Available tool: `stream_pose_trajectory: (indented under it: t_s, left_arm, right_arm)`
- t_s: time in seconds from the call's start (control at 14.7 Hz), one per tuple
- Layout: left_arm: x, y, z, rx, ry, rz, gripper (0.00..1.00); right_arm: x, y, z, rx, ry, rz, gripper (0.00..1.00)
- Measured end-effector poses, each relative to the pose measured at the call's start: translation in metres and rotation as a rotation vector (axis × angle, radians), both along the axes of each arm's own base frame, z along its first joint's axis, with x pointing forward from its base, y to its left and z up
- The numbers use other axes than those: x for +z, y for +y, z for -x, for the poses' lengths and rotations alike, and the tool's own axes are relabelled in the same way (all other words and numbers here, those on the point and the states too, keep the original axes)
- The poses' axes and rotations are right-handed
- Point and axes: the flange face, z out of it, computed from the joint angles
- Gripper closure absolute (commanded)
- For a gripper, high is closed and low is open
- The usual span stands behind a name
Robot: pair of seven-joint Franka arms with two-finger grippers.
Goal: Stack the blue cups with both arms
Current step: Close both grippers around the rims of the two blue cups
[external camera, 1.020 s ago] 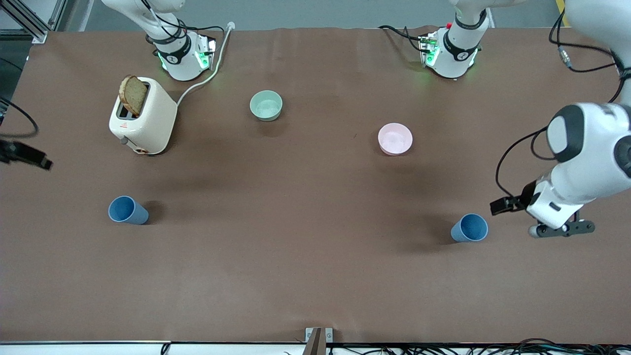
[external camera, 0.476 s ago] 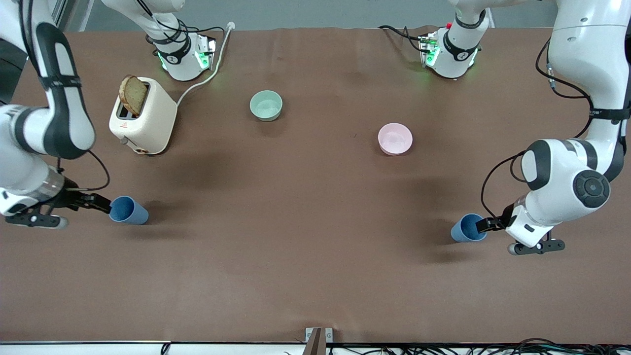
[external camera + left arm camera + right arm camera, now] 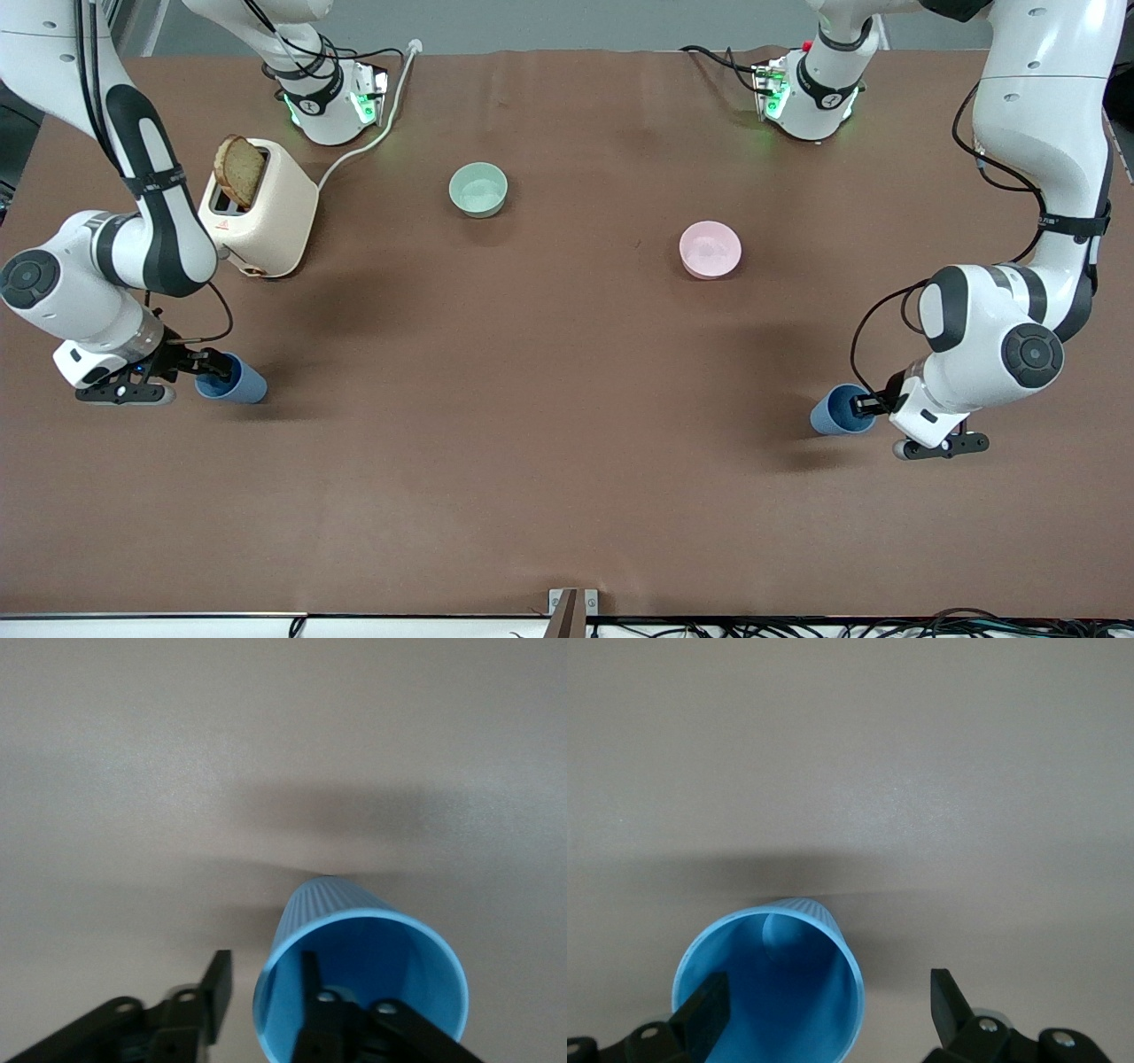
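Observation:
Two blue cups stand mouth up on the brown table. One cup [image 3: 237,384] is near the right arm's end, and my right gripper [image 3: 209,364] is open at its rim. In the right wrist view one finger [image 3: 707,1013] is at this cup's [image 3: 775,979] mouth and the other is well outside it. The other cup [image 3: 833,415] is near the left arm's end, and my left gripper [image 3: 863,406] is closing at its rim. In the left wrist view one finger [image 3: 310,985] is inside this cup [image 3: 354,921] and the other is outside the wall.
A cream toaster [image 3: 266,213] with a slice of bread stands near the right arm's base. A pale green bowl [image 3: 478,189] and a pink bowl [image 3: 710,249] sit farther from the front camera than the cups.
Both arms have swung in from the table's ends and come down to the cups. Each gripper now has its fingers at a cup's rim. The cups have not moved.

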Motion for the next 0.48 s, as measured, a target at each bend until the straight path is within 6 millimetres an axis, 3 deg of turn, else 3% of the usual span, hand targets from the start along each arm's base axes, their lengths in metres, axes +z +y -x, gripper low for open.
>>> stream_pose_trajectory:
  t_s: [0.2,0.34,0.48]
  left_arm:
    - [0.007,-0.001,-0.004,-0.002,-0.015,0.002,1.0]
    - [0.02,-0.004,-0.008,-0.005,-0.037,0.003,1.0]
    - [0.046,-0.016,-0.008,-0.023,-0.049,0.01,1.0]
  right_arm:
    - [-0.01,-0.001,-0.001,0.002,-0.006,0.004,0.22]
    - [-0.019,-0.001,-0.001,0.003,-0.007,0.006,0.56]
    - [-0.024,-0.001,-0.001,0.003,-0.001,0.006,0.91]
